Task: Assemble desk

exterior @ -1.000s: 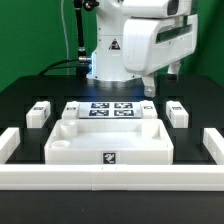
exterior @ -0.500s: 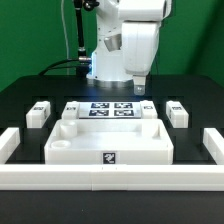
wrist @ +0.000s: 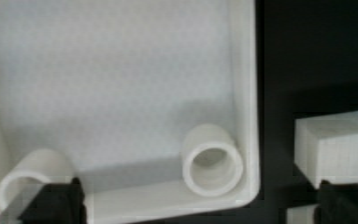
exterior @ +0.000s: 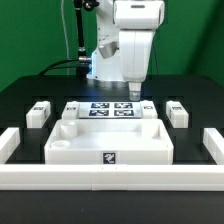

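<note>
The gripper [exterior: 134, 88] is held above the black table [exterior: 60, 95] on the white arm [exterior: 135, 45]. Its two fingers are spread wide and nothing is pinched between them. In the wrist view the dark fingertips [wrist: 41, 203] are seen blurred and far apart, with the white panel passing between them.

Below the gripper and nearer the exterior camera, the tabletop [exterior: 110, 140] is laid flat with its rim upward, and a square tag is shown on its near wall. In the wrist view most of the picture is filled by the tabletop [wrist: 123, 90]. A round socket [wrist: 211, 168] is seen in one corner between the fingers, and a second socket [wrist: 30, 178] is partly cut off by the fingertip beside it. One leg [wrist: 345, 148] is seen beside that corner, parted from the rim by a dark gap; which of the four it is cannot be told.

Almost directly under the gripper the marker board [exterior: 111, 110] is laid flat, just behind the tabletop. A first leg [exterior: 148, 108] is placed just beside the board, slightly to the exterior view's right of the gripper, and a second leg [exterior: 177, 112] farther out on that side. A third leg [exterior: 72, 108] and a fourth leg [exterior: 38, 113] are placed to the exterior view's left of the gripper. The low border wall [exterior: 110, 180] is set well in front of the gripper, beyond the tabletop, with its ends turned up along both sides.
</note>
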You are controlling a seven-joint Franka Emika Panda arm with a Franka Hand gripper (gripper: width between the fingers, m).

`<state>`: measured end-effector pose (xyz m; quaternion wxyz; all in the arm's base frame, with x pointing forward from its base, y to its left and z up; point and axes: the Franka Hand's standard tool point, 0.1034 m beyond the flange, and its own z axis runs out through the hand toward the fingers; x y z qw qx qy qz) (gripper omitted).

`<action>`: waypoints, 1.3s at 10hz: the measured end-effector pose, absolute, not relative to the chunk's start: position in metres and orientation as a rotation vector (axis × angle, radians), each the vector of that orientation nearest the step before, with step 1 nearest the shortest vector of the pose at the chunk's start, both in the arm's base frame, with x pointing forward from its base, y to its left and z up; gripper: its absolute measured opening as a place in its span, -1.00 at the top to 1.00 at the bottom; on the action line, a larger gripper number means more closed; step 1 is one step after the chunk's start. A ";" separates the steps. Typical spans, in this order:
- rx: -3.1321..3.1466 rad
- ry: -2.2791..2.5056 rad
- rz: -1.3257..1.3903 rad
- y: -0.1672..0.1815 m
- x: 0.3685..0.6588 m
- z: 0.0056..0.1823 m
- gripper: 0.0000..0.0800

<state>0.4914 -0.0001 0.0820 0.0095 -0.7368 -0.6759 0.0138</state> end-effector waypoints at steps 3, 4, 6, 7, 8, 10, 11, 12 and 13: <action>-2.319 -2.096 0.025 -0.009 0.480 0.073 -0.62; -2.319 -2.096 0.024 -0.009 0.480 0.072 -0.62; -2.319 -2.093 0.027 -0.010 0.479 0.071 -0.62; -2.310 -2.097 0.028 -0.015 0.473 0.062 -0.62; -2.316 -2.077 0.036 -0.020 0.466 0.052 -0.62; -2.314 -2.053 0.045 -0.022 0.461 0.030 -0.62; -2.317 -2.053 0.032 -0.021 0.462 0.022 -0.62; -2.320 -2.054 0.024 -0.021 0.463 0.018 -0.62; -2.320 -2.054 0.025 -0.021 0.463 0.019 -0.62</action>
